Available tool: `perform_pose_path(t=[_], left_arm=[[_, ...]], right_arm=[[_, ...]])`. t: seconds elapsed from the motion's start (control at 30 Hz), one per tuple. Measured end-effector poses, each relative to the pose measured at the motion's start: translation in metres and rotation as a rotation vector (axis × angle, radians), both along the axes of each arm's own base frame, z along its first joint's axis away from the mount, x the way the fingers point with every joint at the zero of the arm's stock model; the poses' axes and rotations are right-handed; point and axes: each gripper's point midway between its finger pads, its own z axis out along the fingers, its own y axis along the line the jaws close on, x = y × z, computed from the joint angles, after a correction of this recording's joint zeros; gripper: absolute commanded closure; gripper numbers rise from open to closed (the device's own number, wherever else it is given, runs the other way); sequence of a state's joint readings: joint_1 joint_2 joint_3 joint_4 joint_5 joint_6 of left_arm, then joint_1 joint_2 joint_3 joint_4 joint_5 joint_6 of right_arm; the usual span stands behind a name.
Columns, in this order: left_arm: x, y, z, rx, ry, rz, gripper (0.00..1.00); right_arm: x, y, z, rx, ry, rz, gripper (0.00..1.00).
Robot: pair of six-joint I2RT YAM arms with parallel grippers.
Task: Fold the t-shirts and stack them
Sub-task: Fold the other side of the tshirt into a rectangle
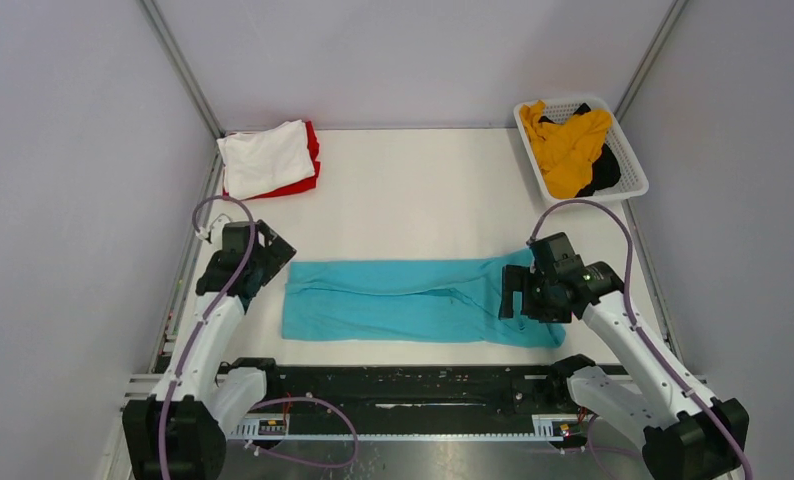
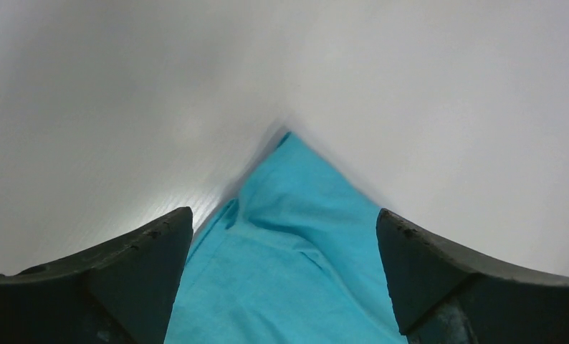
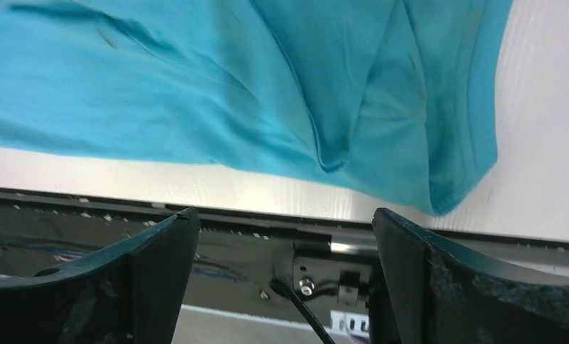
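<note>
Teal strip laid out, crosswise fold next

Your teal t-shirt [image 1: 413,300] lies flat along the near edge of the table [image 1: 423,200], folded into a long strip. The left gripper [image 2: 285,236] hangs low over its left end and the right gripper [image 3: 285,222] over its right end, both angled down, jaws spread wide and empty. The next move is probably to pinch one end and carry it across, keeping the edges square.
</note>
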State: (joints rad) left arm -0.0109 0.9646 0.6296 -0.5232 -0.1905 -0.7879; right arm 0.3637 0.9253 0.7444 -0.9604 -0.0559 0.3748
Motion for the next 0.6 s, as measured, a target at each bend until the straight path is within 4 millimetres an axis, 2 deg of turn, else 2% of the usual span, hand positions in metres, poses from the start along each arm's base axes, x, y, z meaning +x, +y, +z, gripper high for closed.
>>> perform_pose_path(t=[0.13, 0.17, 0.23, 0.3, 0.43, 0.53, 0.6], left_arm=[[0.01, -0.015, 0.025, -0.06, -0.103, -0.057, 0.01], [0.012, -0.017, 0.026, -0.068, -0.109, -0.065, 0.01], [0.021, -0.038, 0.025, -0.147, -0.119, -0.146, 0.01], [0.028, -0.056, 0.017, -0.197, -0.101, -0.21, 0.01], [0.028, -0.084, -0.016, -0.269, 0.016, -0.306, 0.01], [0.024, -0.089, -0.033, -0.289, 0.078, -0.32, 0.01], [0.024, -0.089, -0.039, -0.288, 0.098, -0.32, 0.01]], right_arm=[[0.028, 0.011, 0.006, 0.049, -0.103, -0.022, 0.01], [0.038, 0.017, 0.005, 0.065, -0.118, -0.027, 0.01], [0.056, 0.029, 0.0, 0.096, -0.123, -0.028, 0.01], [0.078, 0.044, -0.009, 0.124, -0.096, -0.02, 0.0], [0.111, 0.061, -0.031, 0.128, -0.03, -0.014, 0.01], [0.128, 0.07, -0.045, 0.129, -0.005, -0.012, 0.0], [0.129, 0.073, -0.051, 0.141, 0.012, -0.007, 0.01]])
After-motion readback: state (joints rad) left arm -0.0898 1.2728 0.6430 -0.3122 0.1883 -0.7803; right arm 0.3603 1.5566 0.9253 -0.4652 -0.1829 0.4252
